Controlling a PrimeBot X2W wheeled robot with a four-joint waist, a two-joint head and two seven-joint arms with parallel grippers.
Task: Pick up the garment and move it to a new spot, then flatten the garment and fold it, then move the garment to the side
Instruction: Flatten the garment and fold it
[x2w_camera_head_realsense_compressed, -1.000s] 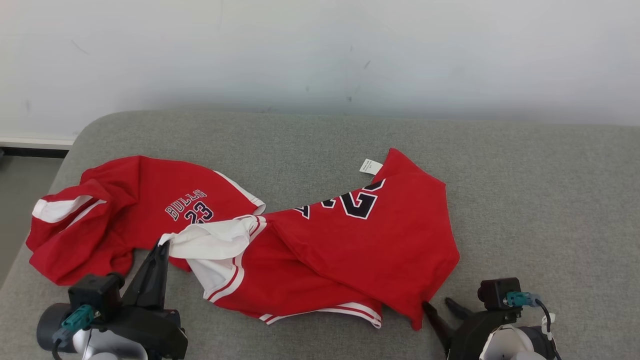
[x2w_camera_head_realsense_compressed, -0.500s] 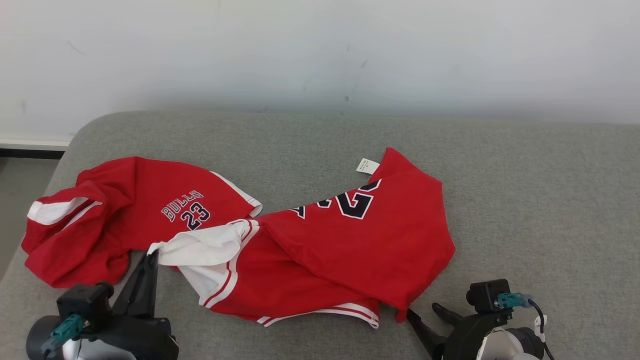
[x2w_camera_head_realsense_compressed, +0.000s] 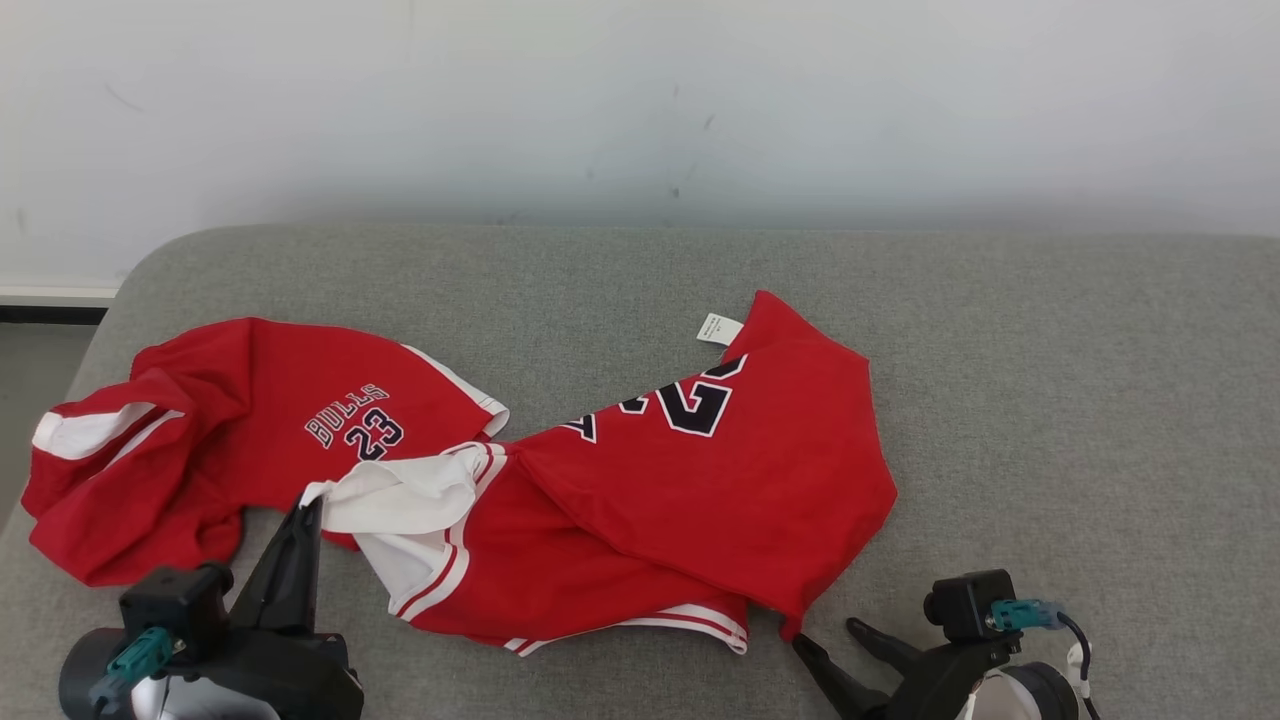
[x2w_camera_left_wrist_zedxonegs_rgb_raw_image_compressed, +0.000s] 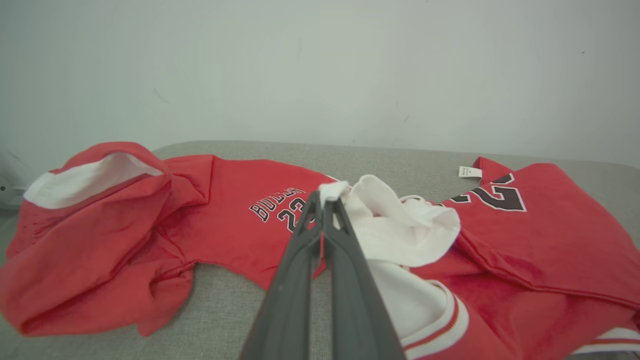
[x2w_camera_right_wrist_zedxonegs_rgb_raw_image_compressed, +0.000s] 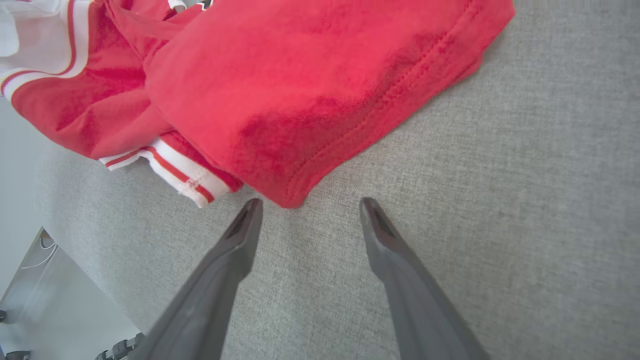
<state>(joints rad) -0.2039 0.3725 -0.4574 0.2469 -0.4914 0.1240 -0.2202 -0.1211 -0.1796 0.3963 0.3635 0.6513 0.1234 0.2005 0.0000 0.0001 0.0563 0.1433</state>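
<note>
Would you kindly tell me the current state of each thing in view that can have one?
garment, unfolded, crumpled and twisted, lying on the grey cushion.
left gripper, shut on the garment's white inner fabric.
right gripper, open and empty, just short of the garment's near corner.
label, lying flat at the garment's far edge.

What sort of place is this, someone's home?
Probably a plain indoor test room, though a home isn't ruled out. A crumpled red and white basketball jersey lies on a grey fabric-covered padded surface, like a bed or sofa, set against a bare scuffed white wall.
</note>
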